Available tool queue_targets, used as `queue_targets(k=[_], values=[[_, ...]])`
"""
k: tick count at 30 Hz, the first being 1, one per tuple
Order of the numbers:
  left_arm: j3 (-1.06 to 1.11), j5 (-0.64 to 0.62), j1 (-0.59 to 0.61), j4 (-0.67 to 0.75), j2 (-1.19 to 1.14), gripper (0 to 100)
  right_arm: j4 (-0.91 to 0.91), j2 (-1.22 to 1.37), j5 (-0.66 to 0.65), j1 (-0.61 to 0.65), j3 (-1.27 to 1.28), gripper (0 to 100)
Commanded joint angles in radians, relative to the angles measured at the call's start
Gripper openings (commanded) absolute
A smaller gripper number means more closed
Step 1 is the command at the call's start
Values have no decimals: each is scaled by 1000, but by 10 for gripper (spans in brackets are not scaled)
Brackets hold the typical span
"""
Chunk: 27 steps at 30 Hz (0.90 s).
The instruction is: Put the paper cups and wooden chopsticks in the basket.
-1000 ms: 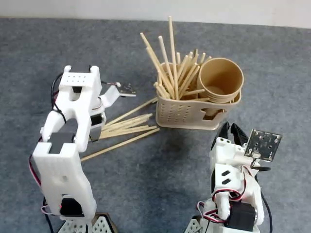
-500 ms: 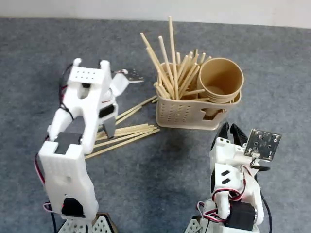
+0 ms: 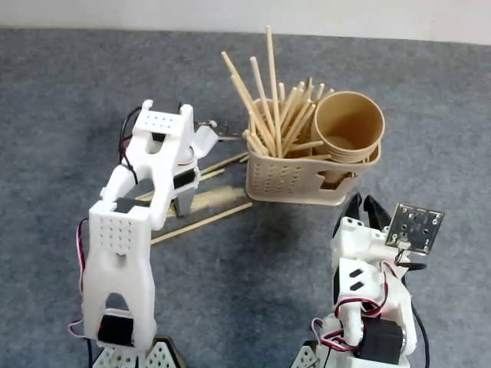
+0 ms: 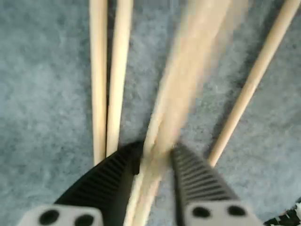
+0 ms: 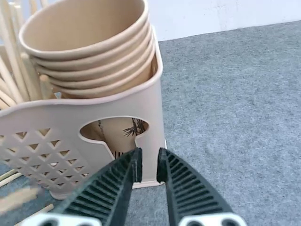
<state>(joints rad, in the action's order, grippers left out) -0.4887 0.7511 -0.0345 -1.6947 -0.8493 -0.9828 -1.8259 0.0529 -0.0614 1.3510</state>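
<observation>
A beige basket (image 3: 295,182) (image 5: 42,136) holds a stack of paper cups (image 3: 349,126) (image 5: 89,47) and several upright wooden chopsticks (image 3: 268,100). Left of it, more loose chopsticks (image 3: 201,220) (image 4: 99,70) lie on the grey carpet. My left gripper (image 3: 186,202) (image 4: 156,157) is down among them, closing on a blurred bundle of chopsticks (image 4: 188,84). Three chopsticks lie beside the bundle. My right gripper (image 3: 365,205) (image 5: 148,162) is shut with nothing in it, just in front of the basket's near wall below the cups.
The grey carpet (image 3: 253,291) covers the table. A pale wall edge (image 3: 245,15) runs along the back. Open carpet lies between the two arm bases and to the right of the basket.
My left arm has swung right toward the basket, and the bundle of loose chopsticks has shifted with it and now looks blurred. The right arm has not moved.
</observation>
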Motion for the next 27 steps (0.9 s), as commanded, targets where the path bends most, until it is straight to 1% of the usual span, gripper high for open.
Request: queue_targets(k=[1,3,12,21,27], values=[[-53,2,5,-34,-25,19,4,-2,2,10,-8,70],[-53,2,8,-54,-21,5,4,-2,2,10,-8,70],[-39,-5,39,-68,15,5,4,-2,2,10,-8,70],[166,-11,42,-66,326,5,4,-2,2,10,-8,70],[205,-94,74,-66,503,5,4,-2,2,8,-8,70]])
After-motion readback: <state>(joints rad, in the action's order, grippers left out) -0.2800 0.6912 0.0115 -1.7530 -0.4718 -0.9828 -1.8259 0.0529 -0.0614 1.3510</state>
